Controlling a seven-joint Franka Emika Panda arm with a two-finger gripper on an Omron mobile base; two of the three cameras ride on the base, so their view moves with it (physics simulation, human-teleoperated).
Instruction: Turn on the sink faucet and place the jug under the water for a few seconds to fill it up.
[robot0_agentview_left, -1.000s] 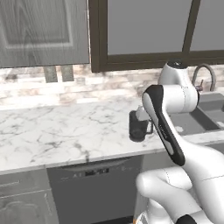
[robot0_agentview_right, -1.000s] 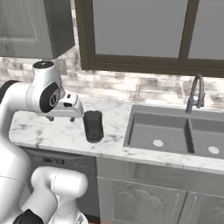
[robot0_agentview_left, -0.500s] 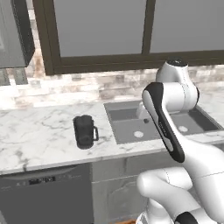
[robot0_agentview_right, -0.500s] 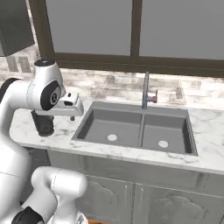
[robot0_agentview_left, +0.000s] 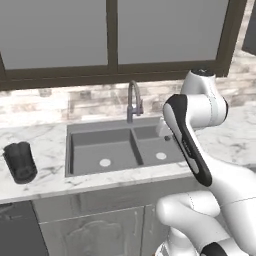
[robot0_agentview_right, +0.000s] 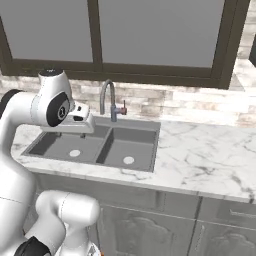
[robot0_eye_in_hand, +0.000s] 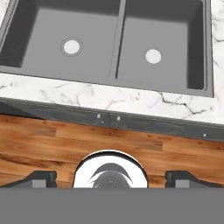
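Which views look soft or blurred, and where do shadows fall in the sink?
Left base view: slightly soft; the jug reads as a dark blur-edged shape. Right base view: faucet fairly crisp, flat lighting, no glare. Hand view: sharpest; the sink has darker shading along its left and right walls.

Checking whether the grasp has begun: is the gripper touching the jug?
Apart. In the left base view the jug stands alone on the counter left of the sink, nothing near it.

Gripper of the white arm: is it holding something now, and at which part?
Nothing is held. The gripper is open and empty; the dark cylindrical jug stands apart on the marble counter.
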